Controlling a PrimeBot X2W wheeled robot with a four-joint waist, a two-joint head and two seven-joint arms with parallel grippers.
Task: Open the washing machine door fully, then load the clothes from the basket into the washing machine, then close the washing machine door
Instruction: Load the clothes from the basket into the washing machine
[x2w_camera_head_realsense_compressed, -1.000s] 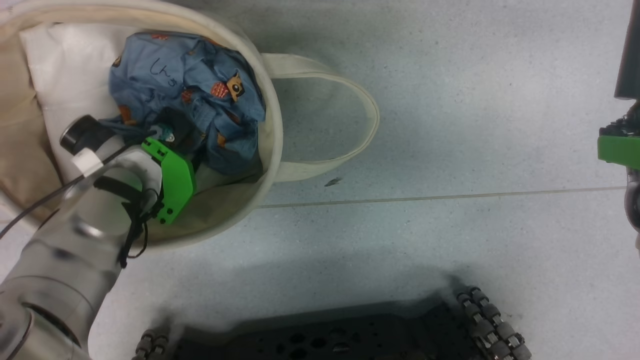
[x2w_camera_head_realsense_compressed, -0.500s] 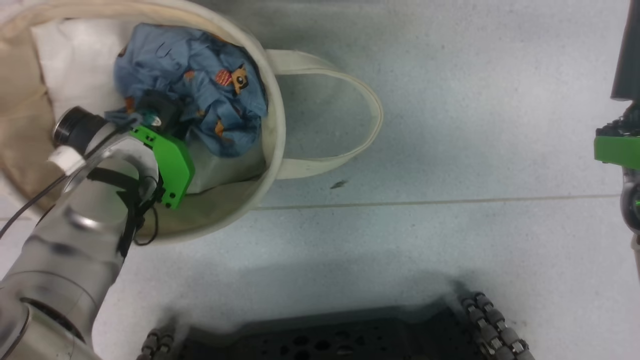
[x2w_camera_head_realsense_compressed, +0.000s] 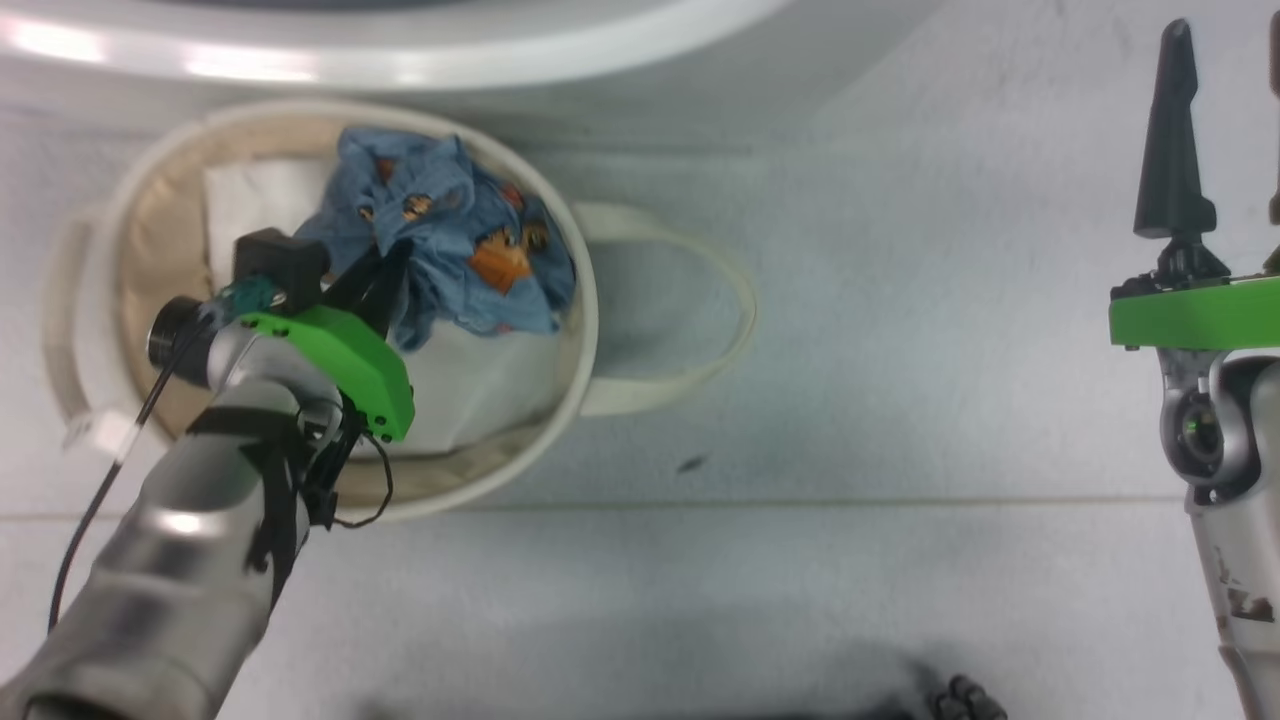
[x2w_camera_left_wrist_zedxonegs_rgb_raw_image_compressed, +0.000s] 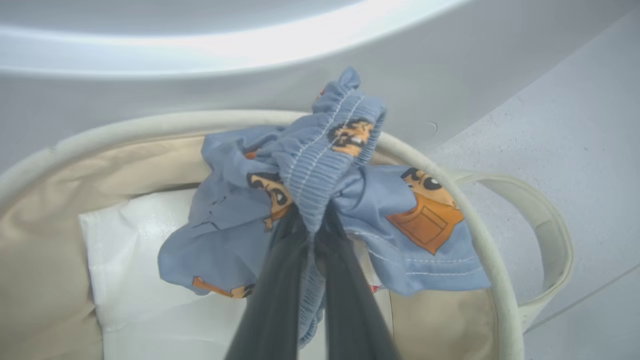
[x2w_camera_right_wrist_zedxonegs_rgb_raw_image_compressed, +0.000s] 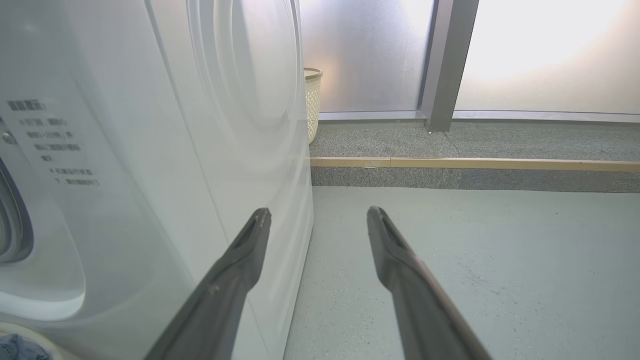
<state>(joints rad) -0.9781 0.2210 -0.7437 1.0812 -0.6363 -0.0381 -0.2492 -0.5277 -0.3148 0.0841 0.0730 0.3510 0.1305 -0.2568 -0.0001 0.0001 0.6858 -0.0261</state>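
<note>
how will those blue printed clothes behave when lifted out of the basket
Probably floppy: the clothes bunch and droop around the left gripper. Likely light, as one pinch on the ribbed band holds them. Loose folds hang near the basket rim and may snag it.

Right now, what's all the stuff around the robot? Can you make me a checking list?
Surface: pale grey floor, one seam line.
Job's things: blue clothes bunched over the basket and its white padding; washing machine close behind.
Clutter: a small dark speck on the floor.
Grippers: left gripper shut on the clothes; right gripper open, holding nothing.
Cables: black cable along the left forearm.
Surroundings: frosted window, woven bin by it.
</note>
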